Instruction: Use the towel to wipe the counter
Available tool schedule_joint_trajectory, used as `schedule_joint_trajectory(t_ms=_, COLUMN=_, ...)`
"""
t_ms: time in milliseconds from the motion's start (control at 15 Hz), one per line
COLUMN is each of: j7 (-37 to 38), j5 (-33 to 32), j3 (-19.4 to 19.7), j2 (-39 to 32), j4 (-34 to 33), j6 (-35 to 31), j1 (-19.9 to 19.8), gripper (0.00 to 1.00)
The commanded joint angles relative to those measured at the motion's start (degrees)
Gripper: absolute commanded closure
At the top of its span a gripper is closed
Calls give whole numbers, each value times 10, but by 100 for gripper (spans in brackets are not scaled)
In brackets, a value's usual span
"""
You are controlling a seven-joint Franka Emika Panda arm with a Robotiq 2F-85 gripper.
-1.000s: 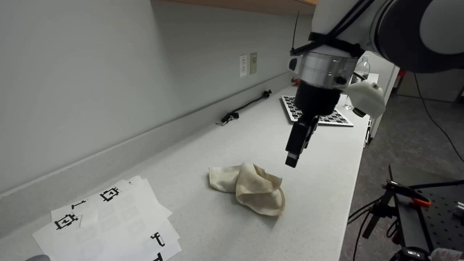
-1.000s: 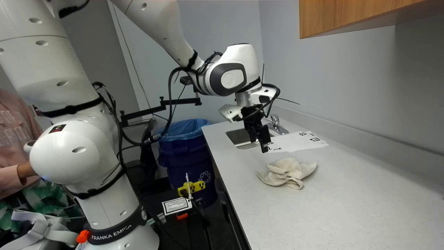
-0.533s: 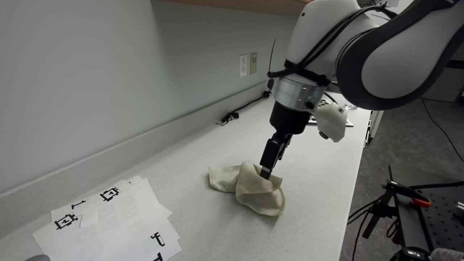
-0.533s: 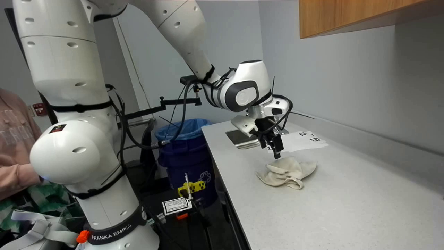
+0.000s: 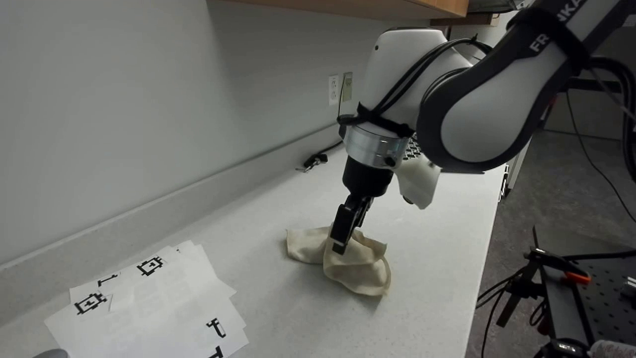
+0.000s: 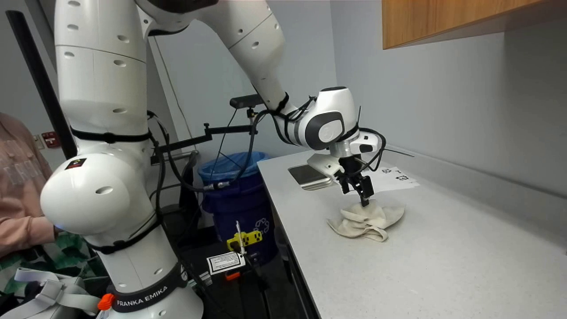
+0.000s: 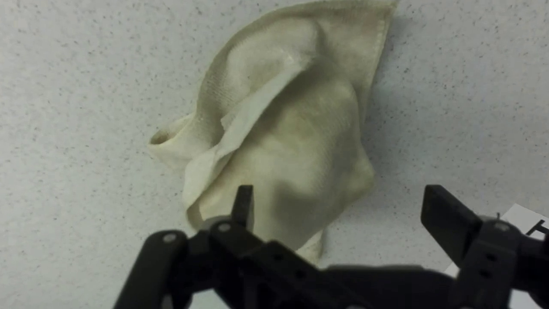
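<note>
The towel [image 7: 296,141], mid-frame in the wrist view, is cream; the table [image 7: 85,86] is white, flecked with dark grey. The end effector [image 7: 339,191] along the bottom is black. In an exterior view, white sheets [image 5: 164,301] at lower left are patterned in black (some square outlines). In an exterior view, the bin [image 6: 230,199] left of centre is dark blue, its liner [image 6: 237,164] lighter blue, the upper-right cabinet [image 6: 447,22] orange-brown wood grain.

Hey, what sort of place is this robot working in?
Probably a lab or office kitchenette: a long white counter with what looks like a metal sink, a wooden cupboard overhead, and a recycling bin beside the counter.
</note>
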State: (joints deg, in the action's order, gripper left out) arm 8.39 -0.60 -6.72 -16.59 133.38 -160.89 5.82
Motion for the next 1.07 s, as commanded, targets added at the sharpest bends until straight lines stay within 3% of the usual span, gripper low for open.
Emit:
schedule_joint_trajectory(t_ms=0, j7=9, j5=-22, j3=27, j2=-39, j4=-29, j6=-17, j1=23, gripper=0)
schedule_joint_trajectory(t_ms=867, j7=11, j5=-35, j3=66, j2=-96, j4=-75, j6=-15, j1=38, gripper=0)
schedule_joint_trajectory(t_ms=1000, j7=11, j5=-30, j3=65, j2=-102, j4=-76, j6=-14, j1=37, gripper=5)
